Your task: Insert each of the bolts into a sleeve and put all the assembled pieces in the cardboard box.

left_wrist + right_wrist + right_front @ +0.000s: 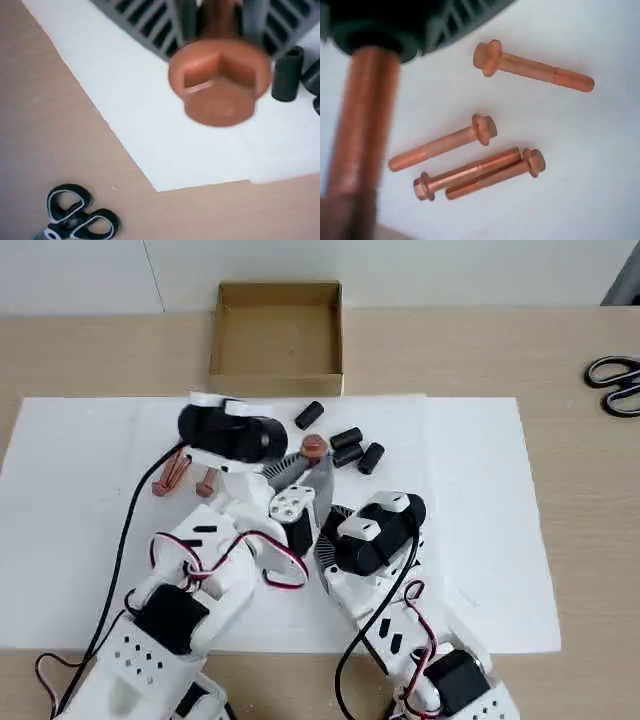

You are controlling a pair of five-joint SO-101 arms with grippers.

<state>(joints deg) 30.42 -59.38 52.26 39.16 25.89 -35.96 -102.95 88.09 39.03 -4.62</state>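
My left gripper (300,462) clenched on a copper bolt (219,82) over the white sheet (480,500), my right gripper (322,480) just beside it, its grip I cannot tell, black sleeves (347,445) near, four loose bolts (440,142) lying flat, cardboard box (277,372) on the worktop (560,350).

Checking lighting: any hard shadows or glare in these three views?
High view: even light, only soft shadows under the arms on the sheet, no glare. Left wrist view: a pale highlight on the bolt head. Right wrist view: loose bolts cast faint shadows.
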